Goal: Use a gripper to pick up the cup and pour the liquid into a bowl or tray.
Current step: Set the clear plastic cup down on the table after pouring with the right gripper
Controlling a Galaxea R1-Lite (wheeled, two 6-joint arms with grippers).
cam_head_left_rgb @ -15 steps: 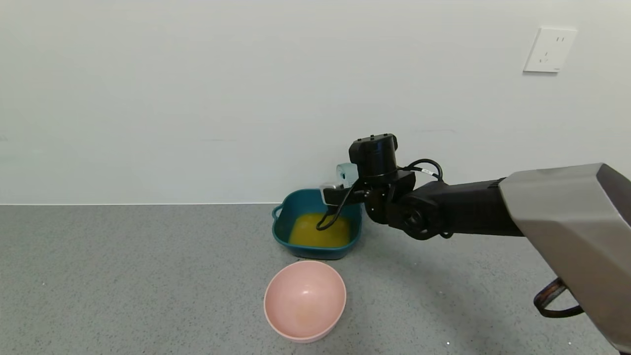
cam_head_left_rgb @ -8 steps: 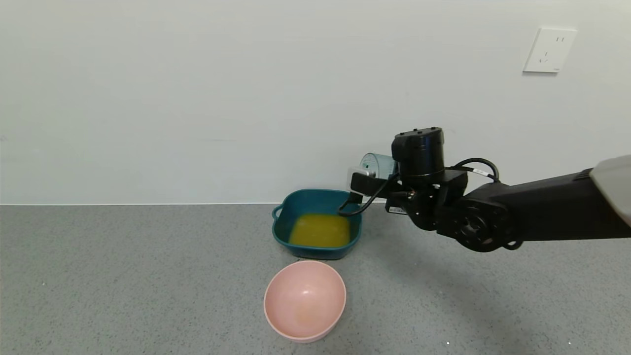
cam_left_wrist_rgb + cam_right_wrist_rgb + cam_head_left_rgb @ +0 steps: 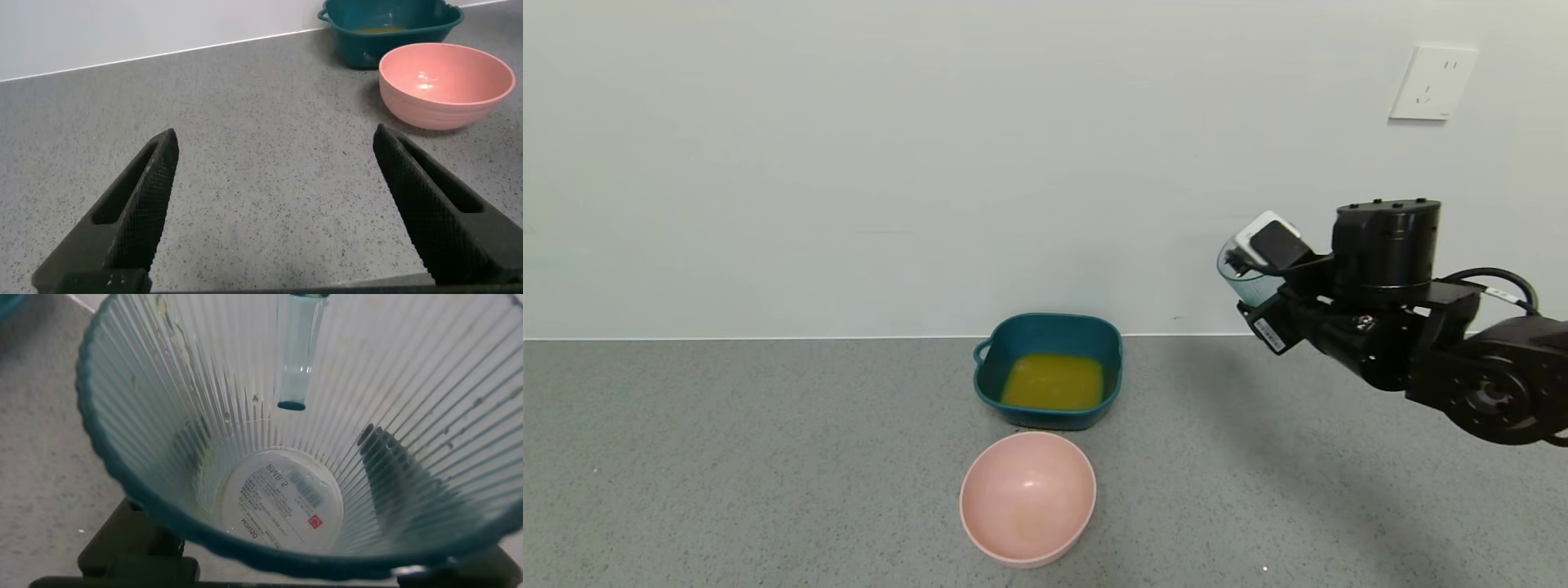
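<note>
Bare test bench: speckled grey counter, white wall, socket

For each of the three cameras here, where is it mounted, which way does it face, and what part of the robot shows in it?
Head view: from the robot's head, looking forward and down at the table; the right gripper holds the cup aloft.
Left wrist view: low over the table, between the open left gripper fingers.
Right wrist view: straight into the empty cup.
Shared: head and left wrist views both show the teal dish with liquid and the pink bowl.

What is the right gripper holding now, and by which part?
The right gripper holds the emptied cup by its ribbed side wall; the left gripper holds nothing.
</note>
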